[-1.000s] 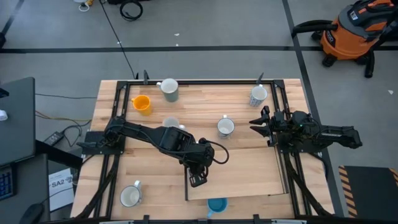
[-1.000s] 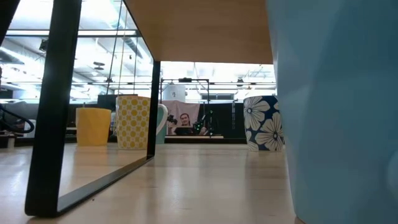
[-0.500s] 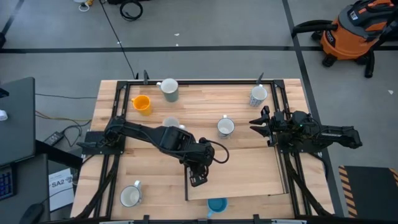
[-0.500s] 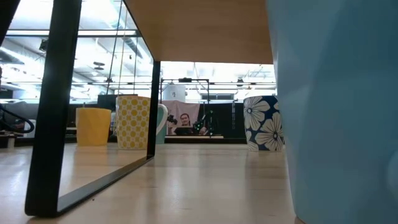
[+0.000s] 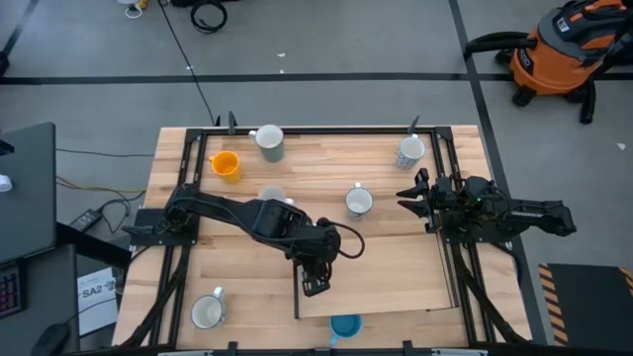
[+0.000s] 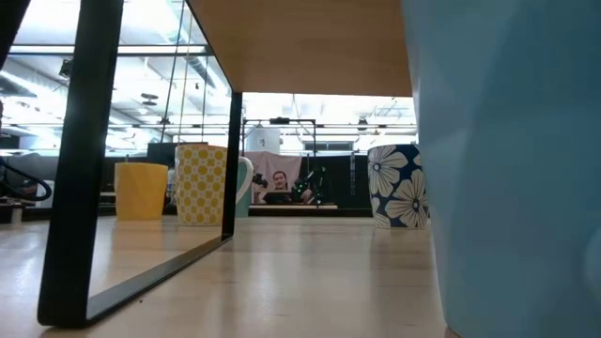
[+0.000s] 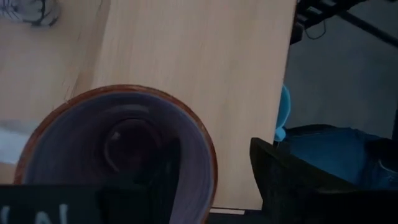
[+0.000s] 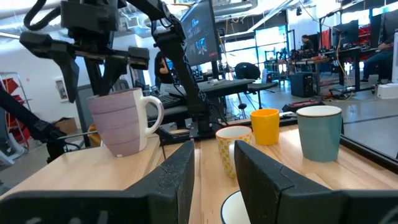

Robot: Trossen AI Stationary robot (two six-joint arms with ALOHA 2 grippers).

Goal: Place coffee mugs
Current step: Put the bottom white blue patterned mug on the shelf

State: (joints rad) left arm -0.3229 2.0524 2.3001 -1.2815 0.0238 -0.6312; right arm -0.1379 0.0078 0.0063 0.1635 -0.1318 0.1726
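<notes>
Mug (image 7: 118, 149), round, brown-rimmed, glossy, beneath left end effector (image 5: 315, 284).

This is a robotics lab or workshop in an open industrial hall. A wooden table (image 5: 326, 163) with a black metal frame stands on a bare grey concrete floor (image 5: 346, 40) marked with dark tape lines. An orange and black shop vacuum (image 5: 554, 49) is parked on the floor near one corner, and loose black cables (image 5: 208, 15) lie nearby. Beside the table a dark computer monitor (image 5: 25, 188) stands. The right wrist view looks into a long room with workbenches, large screens (image 8: 200, 28), equipment racks, ceiling lights and glass partitions; a seated person (image 8: 380, 53) works at a far bench.
</notes>
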